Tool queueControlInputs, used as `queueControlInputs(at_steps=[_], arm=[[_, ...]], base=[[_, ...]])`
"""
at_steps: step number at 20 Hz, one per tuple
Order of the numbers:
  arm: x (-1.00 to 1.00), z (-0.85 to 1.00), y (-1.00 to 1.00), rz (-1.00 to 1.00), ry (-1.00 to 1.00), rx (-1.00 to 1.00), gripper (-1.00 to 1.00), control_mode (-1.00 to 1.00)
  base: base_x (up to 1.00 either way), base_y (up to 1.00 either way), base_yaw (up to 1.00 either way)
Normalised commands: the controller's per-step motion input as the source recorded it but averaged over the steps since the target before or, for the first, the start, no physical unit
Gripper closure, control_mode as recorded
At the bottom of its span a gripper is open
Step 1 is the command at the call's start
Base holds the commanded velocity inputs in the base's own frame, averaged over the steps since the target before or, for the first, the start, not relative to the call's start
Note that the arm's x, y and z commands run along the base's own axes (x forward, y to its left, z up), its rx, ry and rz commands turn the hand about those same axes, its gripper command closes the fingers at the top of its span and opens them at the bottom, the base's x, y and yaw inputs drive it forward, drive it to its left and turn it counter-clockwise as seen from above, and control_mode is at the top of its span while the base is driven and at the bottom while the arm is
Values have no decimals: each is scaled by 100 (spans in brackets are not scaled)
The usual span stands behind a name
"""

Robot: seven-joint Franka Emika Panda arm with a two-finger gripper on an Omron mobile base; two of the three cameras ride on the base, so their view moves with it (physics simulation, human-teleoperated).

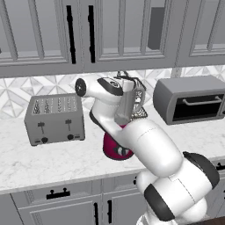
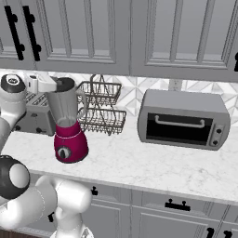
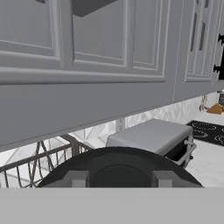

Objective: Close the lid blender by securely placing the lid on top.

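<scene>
The blender has a magenta base with a dark dial and a tall clear jar with a side handle. It stands on the counter in front of the wire basket. The black round lid lies level at the jar's mouth; I cannot tell whether it is fully seated. My gripper reaches in sideways from the left and is shut on the lid. In the hand view the lid is a dark dome with my gripper at its edge. From the left base view my arm hides most of the jar and base.
A grey four-slot toaster stands left of the blender. A toaster oven is to its right, and a two-tier wire basket stands behind it against the wall. Upper cabinets hang close above my hand. Open marble counter lies in front.
</scene>
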Motion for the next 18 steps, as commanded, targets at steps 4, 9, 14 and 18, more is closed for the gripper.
queueControlInputs(at_steps=[4,9,14,18], arm=[[10,-68,-10,-2,1,0,100,-100],[1,-41,-21,-5,24,1,100,-100],[-3,-21,-24,-5,27,1,100,-100],[-73,0,-7,0,6,1,100,-100]], base=[[0,0,0],[0,0,0],[0,0,0],[0,0,0]])
